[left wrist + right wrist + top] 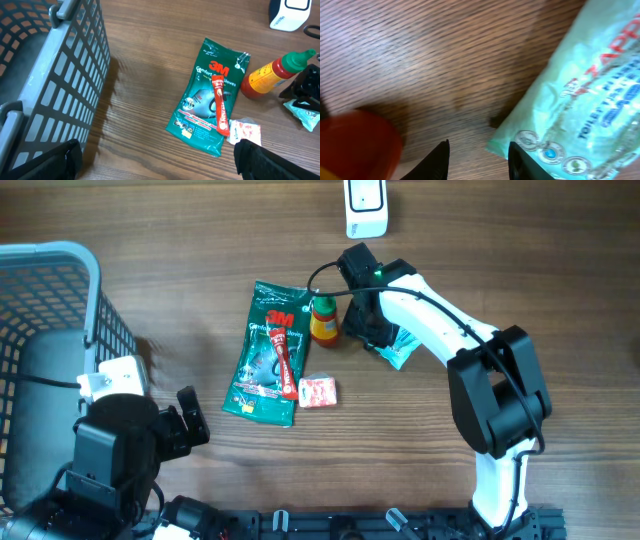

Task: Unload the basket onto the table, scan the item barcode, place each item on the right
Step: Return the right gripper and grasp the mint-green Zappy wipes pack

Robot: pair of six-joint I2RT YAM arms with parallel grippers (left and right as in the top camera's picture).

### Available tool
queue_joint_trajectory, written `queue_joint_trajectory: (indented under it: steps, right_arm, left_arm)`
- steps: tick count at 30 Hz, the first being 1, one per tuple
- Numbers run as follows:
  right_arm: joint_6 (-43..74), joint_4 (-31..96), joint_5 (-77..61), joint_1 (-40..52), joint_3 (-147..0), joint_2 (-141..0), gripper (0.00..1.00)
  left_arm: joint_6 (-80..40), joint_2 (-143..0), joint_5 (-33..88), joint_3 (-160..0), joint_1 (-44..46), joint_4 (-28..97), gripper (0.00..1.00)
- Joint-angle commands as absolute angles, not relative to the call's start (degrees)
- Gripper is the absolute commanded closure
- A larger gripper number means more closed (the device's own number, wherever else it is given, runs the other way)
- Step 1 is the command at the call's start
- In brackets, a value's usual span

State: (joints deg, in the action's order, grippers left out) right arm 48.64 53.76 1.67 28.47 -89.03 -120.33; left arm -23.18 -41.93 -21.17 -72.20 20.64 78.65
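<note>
1. Right tool (479, 159): it sits low over the desk (200, 240) with its fingers apart and nothing clamped. One corner of the teal packet (402, 348) lies between the fingers, close to one of them.
2. Task item, by judgement the teal packet: it lies flat on the desk, touching or just beside the right tool. It is well apart from the scanner (366, 205) at the far edge.
3. Fault, weak grip: the fingers cover only a corner of a soft, slippery pack. It could slide out on lifting, or fold and hide the code.
4. Fault, collision: the sauce bottle (323, 320) lies just beside the other finger. A sideways correction could knock it and send it into the green glove pack (268, 355).
5. Fault, wrong face: no barcode shows on the visible side of the packet. If the barcode is underneath, the scanner will not read the packet unless the packet is turned.
6. Left tool (167, 162): its fingers are wide apart and empty. It is next to the basket (95, 290), well apart from the items.
7. Container: there is one grey lattice basket, at the left edge of the desk. Nothing shows in the visible part, and the left arm hides the rest.
</note>
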Motion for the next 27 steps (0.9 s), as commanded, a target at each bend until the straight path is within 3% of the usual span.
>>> queue_joint_trajectory:
  steps: [1, 5, 7, 10, 13, 23, 25, 27]
  right_arm:
    - [50.1, 54.1, 4.9, 28.4, -88.5, -121.4, 0.59]
    - [51.5, 53.3, 4.9, 28.4, -88.5, -121.8, 0.53]
    - [51.9, 48.7, 3.9, 28.4, -88.5, -123.1, 0.55]
    - [55.9, 46.1, 2.5, 28.4, -88.5, -123.3, 0.74]
    - [56.5, 49.5, 2.6, 28.3, -88.5, -123.3, 0.83]
    - [56.9, 68.6, 15.1, 26.7, -88.4, -123.0, 0.82]
    - [51.9, 68.4, 15.3, 25.6, -89.3, -122.2, 0.82]
    - [44.1, 68.4, 15.4, 25.5, -91.9, -120.0, 0.66]
  left_arm:
    - [-22.7, -41.6, -21.7, -72.3, 20.8, 78.5, 0.00]
    - [-22.7, -41.6, -21.7, -72.3, 20.8, 78.5, 0.00]
    - [-22.7, -41.6, -21.7, -72.3, 20.8, 78.5, 0.00]
    - [-22.7, -41.6, -21.7, -72.3, 20.8, 78.5, 0.00]
    - [-22.7, -41.6, -21.7, -72.3, 20.8, 78.5, 0.00]
    - [-22.7, -41.6, -21.7, -72.3, 20.8, 78.5, 0.00]
    - [-22.7, -41.6, -21.7, -72.3, 20.8, 78.5, 0.00]
    - [-22.7, -41.6, -21.7, -72.3, 20.8, 78.5, 0.00]
